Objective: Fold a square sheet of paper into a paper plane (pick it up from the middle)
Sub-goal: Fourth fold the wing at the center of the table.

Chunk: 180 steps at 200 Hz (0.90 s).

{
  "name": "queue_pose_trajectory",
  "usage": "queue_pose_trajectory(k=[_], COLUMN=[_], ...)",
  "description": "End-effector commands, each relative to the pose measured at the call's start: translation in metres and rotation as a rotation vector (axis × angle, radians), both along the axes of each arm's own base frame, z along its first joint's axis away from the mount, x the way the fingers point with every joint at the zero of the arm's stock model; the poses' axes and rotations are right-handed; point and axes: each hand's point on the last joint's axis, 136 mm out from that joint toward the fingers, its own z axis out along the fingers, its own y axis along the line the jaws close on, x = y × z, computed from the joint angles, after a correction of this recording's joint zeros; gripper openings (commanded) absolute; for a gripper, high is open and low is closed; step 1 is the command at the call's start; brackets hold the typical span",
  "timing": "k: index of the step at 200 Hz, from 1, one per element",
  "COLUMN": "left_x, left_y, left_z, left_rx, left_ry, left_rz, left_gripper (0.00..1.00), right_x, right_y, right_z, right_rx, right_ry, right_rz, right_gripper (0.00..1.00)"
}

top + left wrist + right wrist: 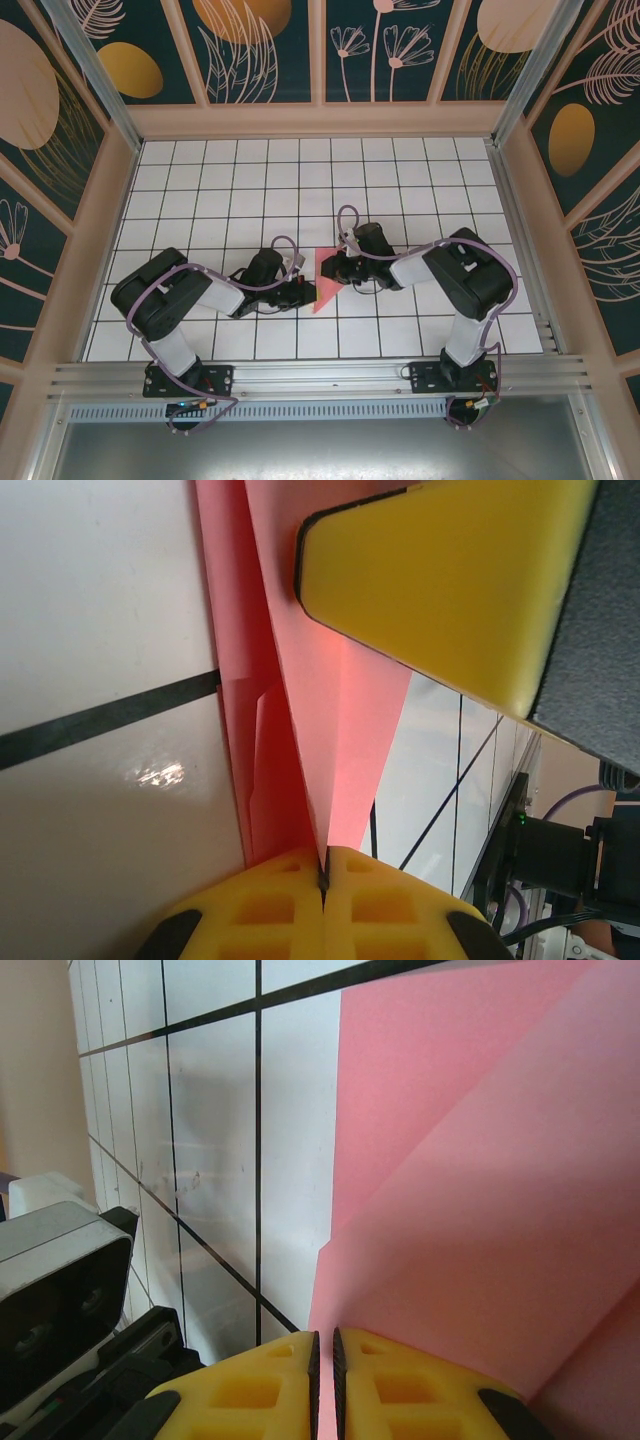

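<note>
One pink paper (pixel 326 283), already folded to a pointed triangle, sits mid-surface between the two arms, partly lifted off the white tiled surface (pixel 250 180).

Left gripper (pixel 306 293) is closed tight on the paper's narrow end. In the left wrist view the folded layers (pixel 340 710) run straight into the seam between its yellow pads (pixel 323 878).

Right gripper (pixel 329 268) comes in from the other side, just beside the left one. Its pads (pixel 322 1360) are nearly together with a thin slit, and the paper (pixel 480 1210) beneath shows through there, so it is not pinched.

Risks, judged from this:
- Only the left grip holds the thin sheet. Any pull or twist would likely tear it at the pinch point.
- Right grip is on an edge only, so the flap could slip out mid-fold and spring flat.
- Layers look unevenly stacked near the left pads. Pressing now could set a crooked crease and a lopsided plane.
- The grippers are almost touching, so a small sideways move could knock them together and drag the paper off its line.
</note>
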Motion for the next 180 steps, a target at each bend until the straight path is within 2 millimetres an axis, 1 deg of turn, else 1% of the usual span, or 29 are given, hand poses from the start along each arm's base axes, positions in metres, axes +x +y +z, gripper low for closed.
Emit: queue_pose_trajectory(k=[1,24,45,58,67,68,71,86,103,119,138,153,165,180], left_x=[0.0,0.001,0.001,0.001,0.001,0.001,0.002,0.003,0.005,0.007,0.009,0.012,0.014,0.016], left_y=[0.004,0.006,0.008,0.009,0.01,0.009,0.009,0.016,0.024,0.035,0.042,0.049,0.05,0.05], left_z=[-0.01,-0.013,-0.014,-0.012,-0.014,-0.01,-0.005,-0.003,0.002,0.004,0.009,0.01,0.013,0.017], left_rx=[0.025,0.057,0.063,0.064,0.071,0.063,0.056,0.081,0.101,0.141,0.166,0.194,0.192,0.186], left_ry=[0.019,0.017,0.019,0.016,0.023,0.013,0.004,-0.006,-0.022,-0.029,-0.04,-0.042,-0.052,-0.06], left_rz=[0.012,0.013,0.022,0.027,0.031,0.031,0.035,0.065,0.106,0.161,0.191,0.229,0.244,0.255], left_gripper=[0.05,0.05,0.1,0.19,0.22,0.22,0.23,0.32,0.31,0.32,0.34,0.32,0.27,0.25], right_x=[-0.001,-0.005,-0.005,-0.006,-0.006,-0.006,-0.006,-0.007,-0.008,-0.01,-0.011,-0.011,-0.011,-0.012], right_y=[-0.005,-0.011,-0.012,-0.012,-0.013,-0.013,-0.013,-0.014,-0.013,-0.011,-0.008,-0.006,-0.006,-0.006], right_z=[-0.021,-0.028,-0.03,-0.03,-0.033,-0.033,-0.034,-0.036,-0.037,-0.037,-0.037,-0.038,-0.038,-0.038], right_rx=[-0.079,-0.109,-0.123,-0.132,-0.152,-0.155,-0.161,-0.188,-0.205,-0.21,-0.208,-0.206,-0.205,-0.207], right_ry=[0.021,0.034,0.034,0.035,0.041,0.041,0.042,0.046,0.051,0.051,0.05,0.052,0.055,0.06], right_rz=[-0.004,-0.013,-0.007,0.0,0.003,0.001,0.002,0.003,0.003,0.003,0.0,-0.002,-0.003,-0.008], right_gripper=[0.15,0.14,0.14,0.14,0.14,0.14,0.14,0.14,0.14,0.14,0.14,0.14,0.14,0.14])
